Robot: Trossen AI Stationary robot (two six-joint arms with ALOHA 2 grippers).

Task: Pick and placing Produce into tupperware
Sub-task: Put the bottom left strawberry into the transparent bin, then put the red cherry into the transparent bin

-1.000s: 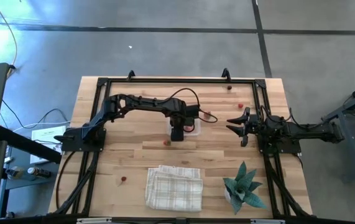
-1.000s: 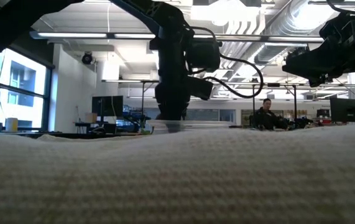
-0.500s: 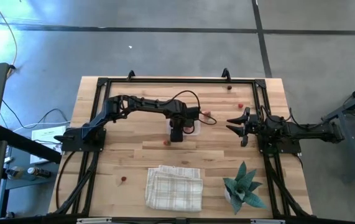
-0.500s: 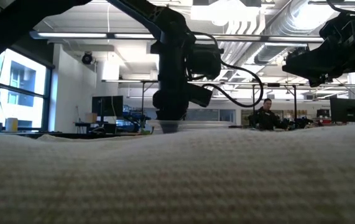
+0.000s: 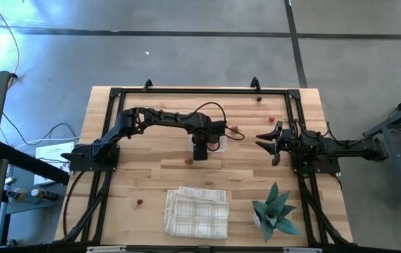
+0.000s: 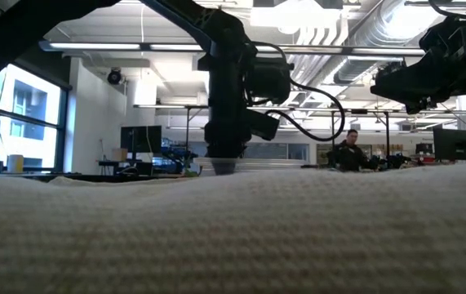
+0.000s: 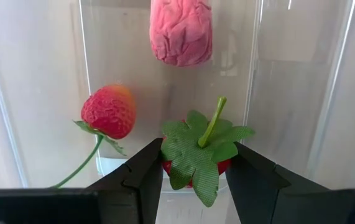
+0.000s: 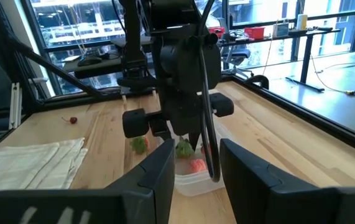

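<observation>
- left end effector [image 7: 194, 163]: hangs over the tupperware [image 5: 208, 143] at the middle of the counter [image 5: 151, 183], its fingers [image 7: 141, 171] clenched on a strawberry [image 7: 197, 157] with a green leafy cap and stem.
- held strawberry: judged light and smooth-skinned, so prone to slip; the grip sits across its round body, the stiffest part, not on the thin leaves.
- tupperware: clear, thin-walled, likely to slide if bumped; it holds a red strawberry [image 7: 107, 112] and a pink piece [image 7: 181, 31].
- loose produce: two pieces [image 5: 188, 160] just beside the tupperware, others [image 5: 138, 202] well apart.
- cloth [image 5: 196, 211]: folded at the near edge.
- right end effector [image 5: 268, 138]: waits near the right side, fingers apart, holding nothing.
- plant [image 5: 276, 211]: near the right corner.
</observation>
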